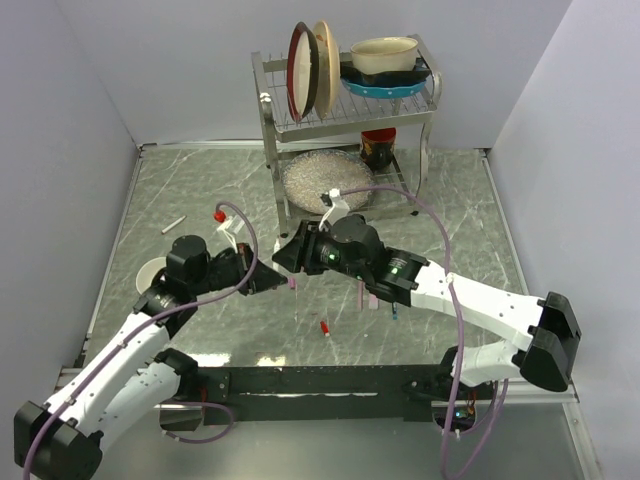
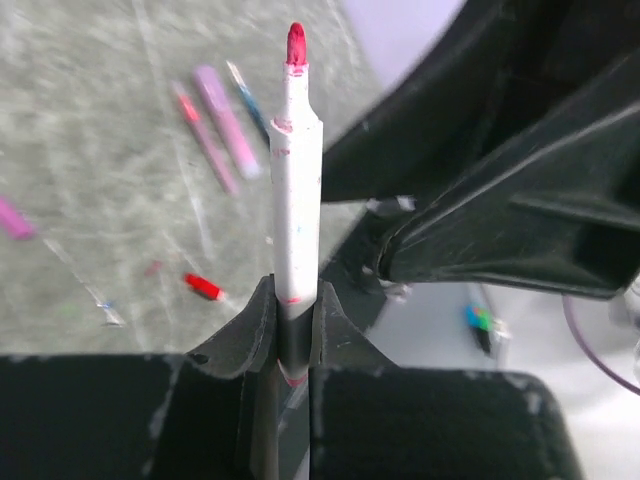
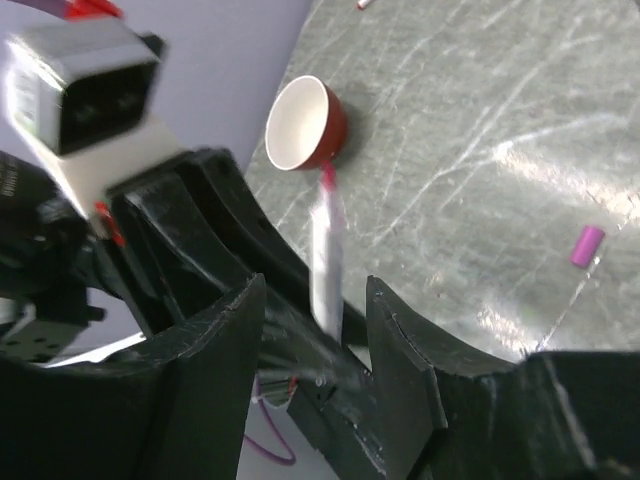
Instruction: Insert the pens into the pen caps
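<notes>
My left gripper point(image 2: 295, 300) is shut on the lower barrel of a white pen point(image 2: 296, 180), which stands up with its bare red tip on top. My right gripper point(image 3: 315, 300) is open, its jaws standing on either side of that same pen point(image 3: 327, 260) with a gap on each side. The two grippers meet above the table's middle, left gripper point(image 1: 268, 278) and right gripper point(image 1: 288, 256). On the table lie a reddish-pink pen point(image 2: 205, 140), a pale pink pen point(image 2: 228, 120) and a dark blue pen point(image 2: 248, 100). A red cap point(image 2: 205, 287) and a magenta cap point(image 3: 588, 245) lie loose.
A metal dish rack point(image 1: 345, 100) with plates and a bowl stands at the back. A red cup with a white inside point(image 3: 305, 125) sits by the left arm. Another white pen point(image 1: 174, 224) lies at the far left. The three pens point(image 1: 372, 298) lie under the right arm.
</notes>
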Robot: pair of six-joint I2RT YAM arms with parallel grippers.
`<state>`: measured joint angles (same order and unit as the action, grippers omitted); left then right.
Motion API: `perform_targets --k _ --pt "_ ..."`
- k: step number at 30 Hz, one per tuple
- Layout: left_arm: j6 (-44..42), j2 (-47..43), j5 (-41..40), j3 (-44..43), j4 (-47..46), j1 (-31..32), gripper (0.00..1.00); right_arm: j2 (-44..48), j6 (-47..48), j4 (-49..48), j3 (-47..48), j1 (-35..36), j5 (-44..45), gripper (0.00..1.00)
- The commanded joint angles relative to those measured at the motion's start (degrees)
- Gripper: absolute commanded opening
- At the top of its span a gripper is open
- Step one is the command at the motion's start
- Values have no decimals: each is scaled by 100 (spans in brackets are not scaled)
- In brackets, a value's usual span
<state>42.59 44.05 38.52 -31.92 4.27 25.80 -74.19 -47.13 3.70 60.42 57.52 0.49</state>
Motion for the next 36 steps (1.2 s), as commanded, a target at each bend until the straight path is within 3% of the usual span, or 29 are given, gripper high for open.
perform_targets --k 1,5,9,16,25,36 --pt "-926 -178 -775 -630 934 -14 1 221 -304 543 294 32 695 53" --pt "-1279 -266 -1756 -1016 1784 -14 1 -138 -621 1219 488 -38 1224 51" --pt "-1420 -248 -2797 -1255 2332 -14 1 -560 -736 1369 584 -311 1146 48" --pt "-1446 -643 -2727 -1053 2069 -14 1 -2078 -192 1633 1102 -873 541 44" --pt "-1376 -1267 -3157 -965 2025 -31 1 -3688 609 2317 2403 -848 320 35" --pt "-1376 -1461 -3167 -956 2007 -49 1 -4402 670 2942 2931 -540 645 32"
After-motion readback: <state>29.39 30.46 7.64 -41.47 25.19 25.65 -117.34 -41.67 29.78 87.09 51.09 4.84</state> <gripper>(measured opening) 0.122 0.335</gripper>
